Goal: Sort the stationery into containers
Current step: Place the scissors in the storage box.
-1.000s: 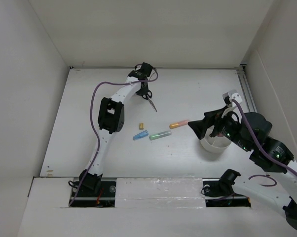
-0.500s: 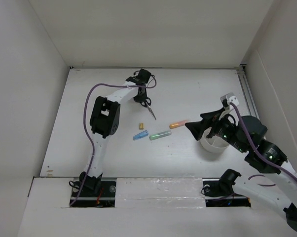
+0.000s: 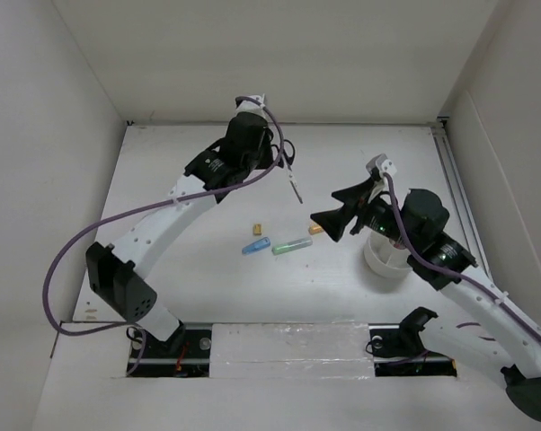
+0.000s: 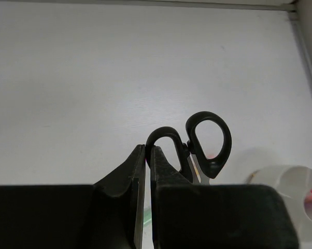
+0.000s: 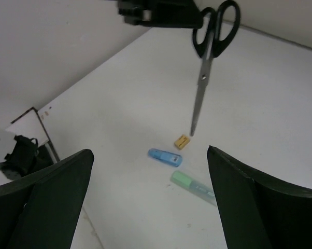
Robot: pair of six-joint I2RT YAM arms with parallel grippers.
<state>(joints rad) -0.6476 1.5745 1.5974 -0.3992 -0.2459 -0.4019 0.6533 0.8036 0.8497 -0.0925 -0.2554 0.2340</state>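
My left gripper (image 3: 285, 163) is shut on one handle loop of the small black-handled scissors (image 3: 295, 186) and holds them in the air, blades hanging down. In the left wrist view my gripper (image 4: 147, 151) pinches the loop of the scissors (image 4: 209, 143). My right gripper (image 3: 325, 220) is open and empty, left of the white cup (image 3: 387, 259) and above the orange marker (image 3: 314, 230). The green marker (image 3: 291, 244), blue marker (image 3: 255, 247) and yellow block (image 3: 259, 228) lie on the table. In the right wrist view the open gripper (image 5: 149, 153) frames the blue marker (image 5: 165, 156), green marker (image 5: 191, 185), yellow block (image 5: 182, 141) and hanging scissors (image 5: 206, 57).
The cup (image 4: 297, 182) shows at the lower right of the left wrist view with something red inside. White walls close the table at the back and both sides. A rail (image 3: 447, 162) runs along the right edge.
My left arm has lifted the scissors off the table and swung them right, toward the middle. My right gripper has moved left, away from the cup and over the orange marker.
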